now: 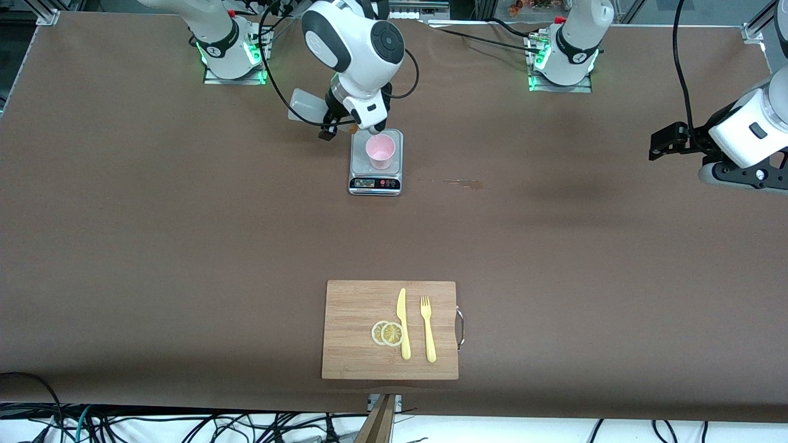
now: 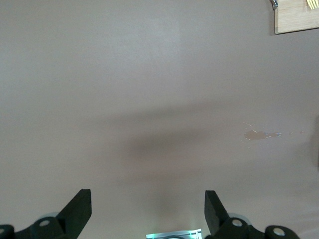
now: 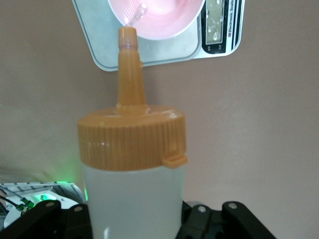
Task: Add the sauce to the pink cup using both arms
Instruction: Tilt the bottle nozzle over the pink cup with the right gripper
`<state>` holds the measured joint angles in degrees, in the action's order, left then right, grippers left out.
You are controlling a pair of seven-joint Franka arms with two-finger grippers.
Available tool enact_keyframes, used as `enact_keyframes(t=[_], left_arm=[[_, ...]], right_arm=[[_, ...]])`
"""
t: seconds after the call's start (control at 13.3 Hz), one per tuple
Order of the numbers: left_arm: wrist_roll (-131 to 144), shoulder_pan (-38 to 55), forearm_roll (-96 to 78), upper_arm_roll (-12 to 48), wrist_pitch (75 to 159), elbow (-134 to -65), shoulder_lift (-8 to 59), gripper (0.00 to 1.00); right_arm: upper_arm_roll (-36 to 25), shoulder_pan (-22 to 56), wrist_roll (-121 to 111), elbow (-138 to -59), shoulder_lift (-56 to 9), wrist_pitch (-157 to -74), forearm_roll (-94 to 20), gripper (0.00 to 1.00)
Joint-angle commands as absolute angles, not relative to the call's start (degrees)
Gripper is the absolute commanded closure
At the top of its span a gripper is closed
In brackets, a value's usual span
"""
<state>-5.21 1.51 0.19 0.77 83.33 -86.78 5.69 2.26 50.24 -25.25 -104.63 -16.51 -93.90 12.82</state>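
The pink cup (image 1: 380, 151) stands upright on a small silver kitchen scale (image 1: 375, 178) in the middle of the table, toward the robots' bases. My right gripper (image 1: 330, 120) is shut on the sauce bottle (image 1: 306, 106) and holds it tilted, with the nozzle pointing at the cup. In the right wrist view the whitish bottle (image 3: 132, 199) fills the middle, and its orange nozzle (image 3: 128, 59) reaches over the cup's rim (image 3: 164, 30). My left gripper (image 1: 662, 144) waits open and empty over bare table at the left arm's end; its fingers (image 2: 79, 209) stand wide apart.
A wooden cutting board (image 1: 357, 332) lies near the front camera with a yellow knife (image 1: 403, 323), a yellow fork (image 1: 428, 329) and two lemon slices (image 1: 388, 333). A small spill stain (image 1: 462, 182) marks the cloth beside the scale, toward the left arm's end.
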Motion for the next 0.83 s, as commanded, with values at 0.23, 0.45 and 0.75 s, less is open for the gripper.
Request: enact_keyframes(t=[0.23, 0.45, 0.75], left_arm=[[-6.68, 1.05, 0.97, 1.05, 82.71, -85.25, 6.33, 0.0], [-6.68, 1.05, 0.97, 1.05, 82.71, -85.25, 6.33, 0.0], [-6.59, 1.05, 0.97, 1.05, 82.71, -85.34, 6.33, 0.0]], right_arm=[[2.55, 50.19, -25.31, -99.67, -18.46, -87.89, 14.85, 1.0], [2.55, 48.08, -27.15, -99.58, -17.41, -88.68, 14.15, 1.0], [2.37, 40.36, -37.23, -99.41, -14.68, -92.19, 6.61, 1.0]])
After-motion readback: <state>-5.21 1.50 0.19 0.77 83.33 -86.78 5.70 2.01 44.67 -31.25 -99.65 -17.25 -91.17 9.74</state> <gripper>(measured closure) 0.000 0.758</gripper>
